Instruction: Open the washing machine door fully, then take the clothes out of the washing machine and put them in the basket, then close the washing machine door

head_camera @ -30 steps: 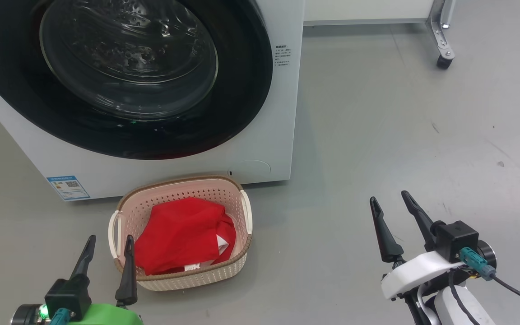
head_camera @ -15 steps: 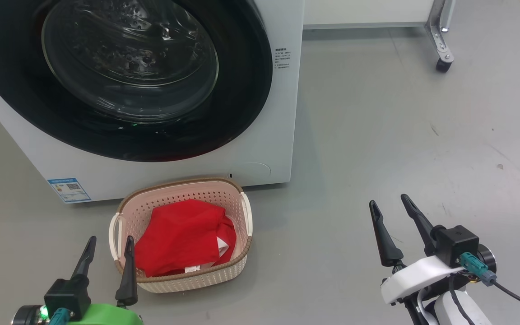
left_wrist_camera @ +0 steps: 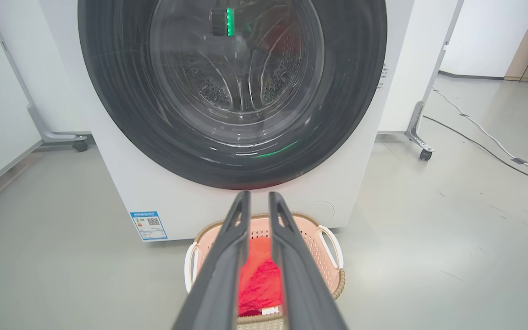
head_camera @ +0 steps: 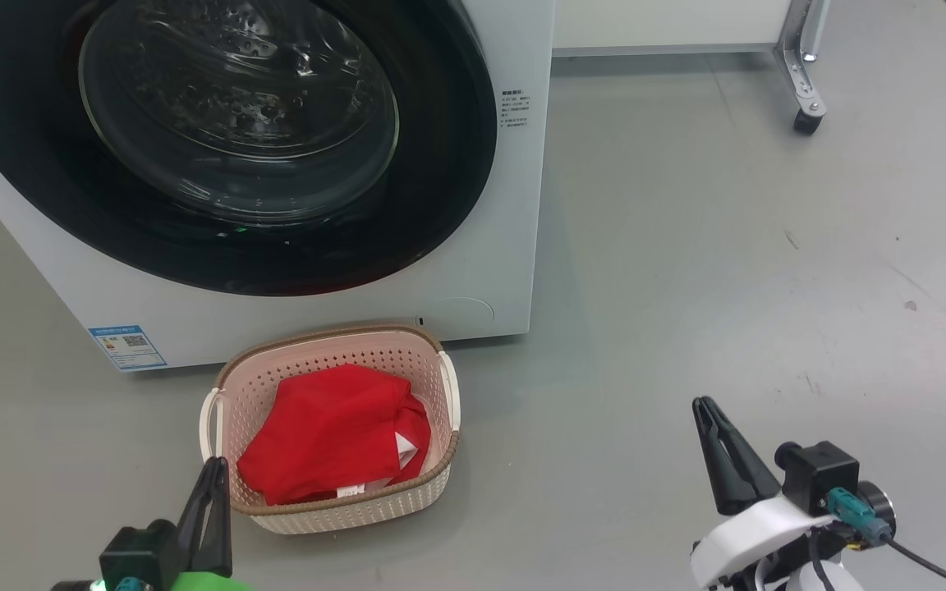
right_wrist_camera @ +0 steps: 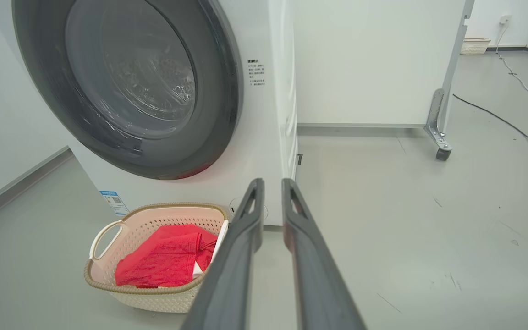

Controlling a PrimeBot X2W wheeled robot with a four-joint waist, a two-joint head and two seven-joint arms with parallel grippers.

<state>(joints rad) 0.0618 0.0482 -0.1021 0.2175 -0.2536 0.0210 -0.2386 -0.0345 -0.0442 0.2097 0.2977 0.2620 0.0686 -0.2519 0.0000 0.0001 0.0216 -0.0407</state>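
Washer: door looking shut, stiff, glossy; rim edge probably offering the hold.
Basket: standing at washer's 6 o'clock, light, rigid.
Clothes: lying inside, soft, limp; a fold likely pinching easily.
Left claw, right claw: narrowly parted, gripping nothing; basket lying at their 1 and 10 o'clock.

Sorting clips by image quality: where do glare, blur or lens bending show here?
Head view: sharp, with pale reflections on the door glass. Left wrist view: the door rim looks smeared, green glints streak it, and the left pincer is soft. Right wrist view: the washing machine leans with the wide lens, the right pincer blurs.
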